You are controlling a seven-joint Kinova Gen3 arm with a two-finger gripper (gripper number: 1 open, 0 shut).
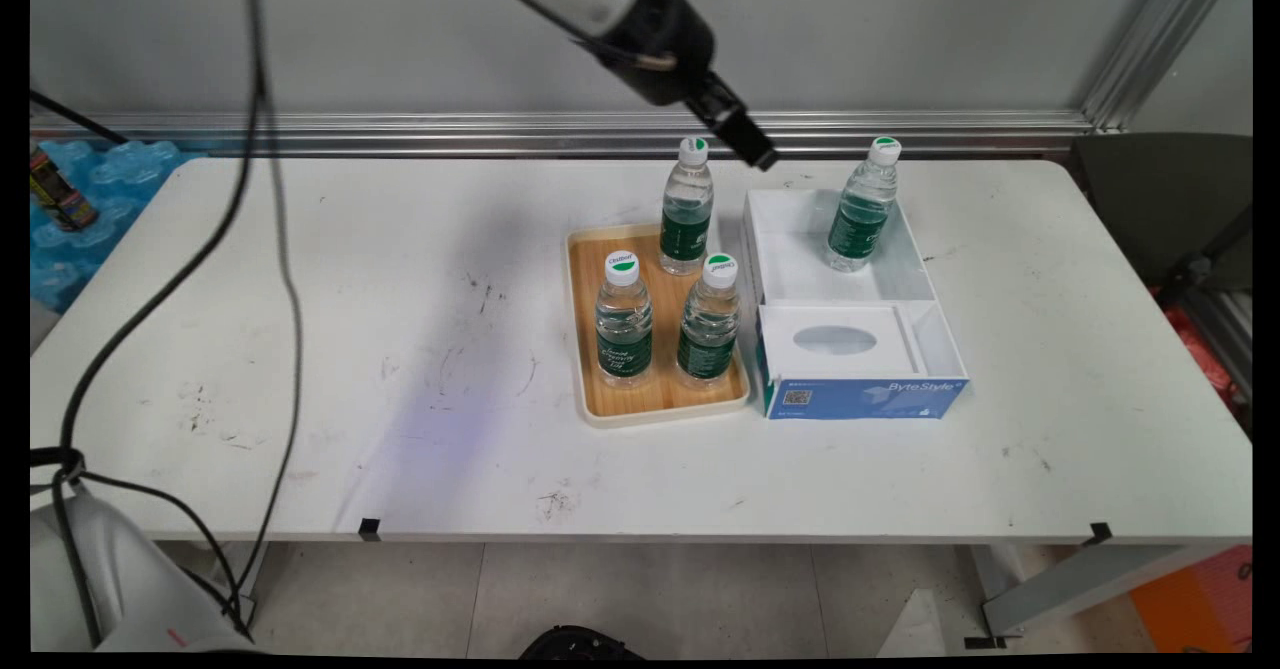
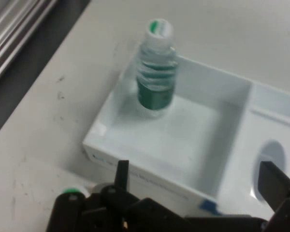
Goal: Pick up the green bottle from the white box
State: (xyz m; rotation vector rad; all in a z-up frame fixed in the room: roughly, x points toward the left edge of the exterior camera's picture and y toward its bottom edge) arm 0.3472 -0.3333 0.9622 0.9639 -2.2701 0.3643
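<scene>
While my hand hangs open and empty above the worktop, one water bottle stands in the white box; three bottles remain upright on the wooden tray beside it.

You're looking at a lab test cell: scuffed white surface, aluminium framing rail along a bare grey wall, dangling cables.
</scene>
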